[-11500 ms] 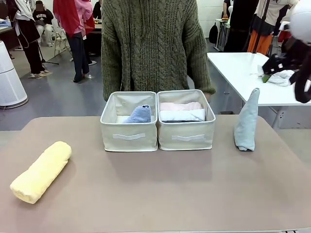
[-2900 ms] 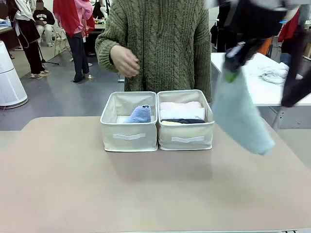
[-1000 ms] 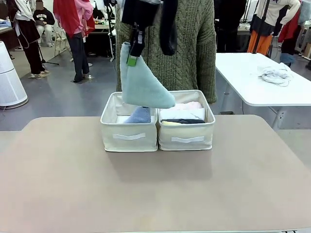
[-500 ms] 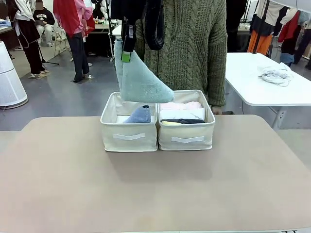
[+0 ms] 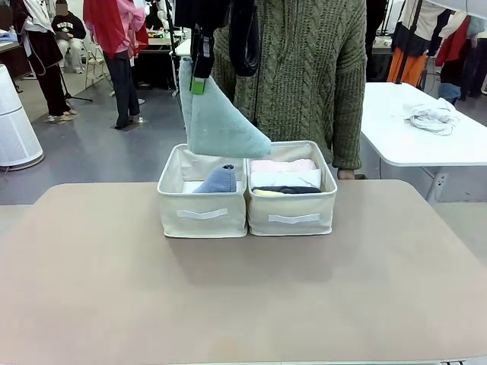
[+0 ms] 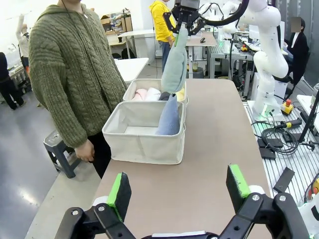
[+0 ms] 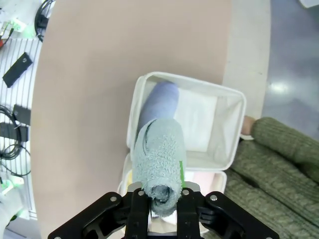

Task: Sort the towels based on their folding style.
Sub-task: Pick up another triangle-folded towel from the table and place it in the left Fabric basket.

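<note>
— Pale grey-blue cone (image 5: 217,122): where is it hanging?
— Tip up, pinched in the right jaws (image 5: 199,72), flaring over the left bin (image 5: 202,214) beside the lavender cone (image 5: 218,180).
— Left jaws (image 6: 178,191)?
— Gaping empty, near side.

Robotics lab, open hall: white robot arm (image 6: 266,45) on stand beside brown table (image 5: 243,289), cables on floor, white worktables (image 5: 426,125), people standing behind.
</note>
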